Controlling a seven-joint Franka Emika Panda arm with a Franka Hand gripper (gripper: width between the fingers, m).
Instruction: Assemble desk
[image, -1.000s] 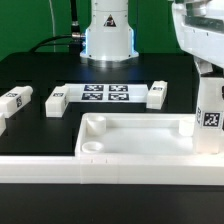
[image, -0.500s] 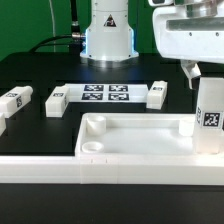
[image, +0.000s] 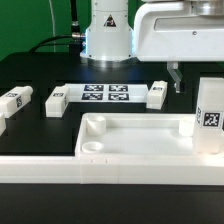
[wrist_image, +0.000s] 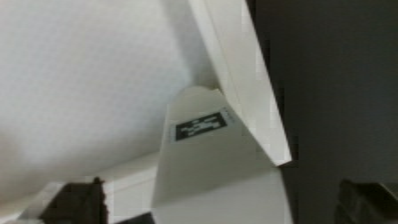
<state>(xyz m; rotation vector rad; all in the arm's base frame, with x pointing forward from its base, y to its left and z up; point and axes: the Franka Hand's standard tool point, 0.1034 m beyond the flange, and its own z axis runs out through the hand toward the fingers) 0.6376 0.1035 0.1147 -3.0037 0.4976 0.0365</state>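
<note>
The desk top, a white tray with a raised rim and round corner sockets, lies at the front of the black table. One white tagged leg stands upright in the tray's corner on the exterior view's right. My gripper hangs open above and behind that leg, holding nothing. In the wrist view the leg with its tag shows below, between the dark fingertips, with open space on both sides. Three more legs lie on the table: one near the gripper, one and one toward the exterior view's left.
The marker board lies flat at the back centre, before the robot base. A long white border bar runs along the table's front edge, against the tray.
The gripper has turned almost on the spot, by the upright leg, and stays open. The leg and the loose parts have not moved.
</note>
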